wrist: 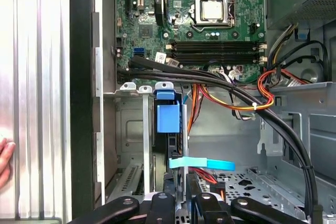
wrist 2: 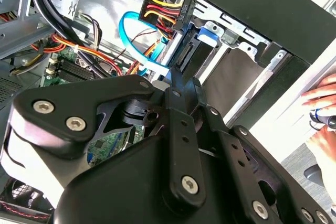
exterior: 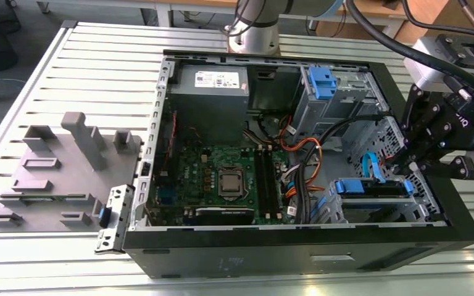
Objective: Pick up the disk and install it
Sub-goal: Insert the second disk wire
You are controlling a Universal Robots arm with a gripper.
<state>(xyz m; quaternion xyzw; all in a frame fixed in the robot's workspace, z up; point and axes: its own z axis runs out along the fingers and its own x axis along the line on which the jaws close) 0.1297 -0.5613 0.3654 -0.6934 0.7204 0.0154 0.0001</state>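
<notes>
Disk (wrist: 173,148): stood edge-on in bay (wrist: 131,129), long axis running straight ahead of gripper (wrist: 181,203), near end at its tip. Clamped or merely touching: could not be told.

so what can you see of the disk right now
The disk stands on edge in the metal drive cage, in a corner of the open computer case on the exterior view's right. Edge-on it looks thin and dark, with a blue plastic tab at one end and a dark connector at the other. The gripper is right at that connector end; whether it grips is unclear. A light blue flat cable passes close by.
</notes>
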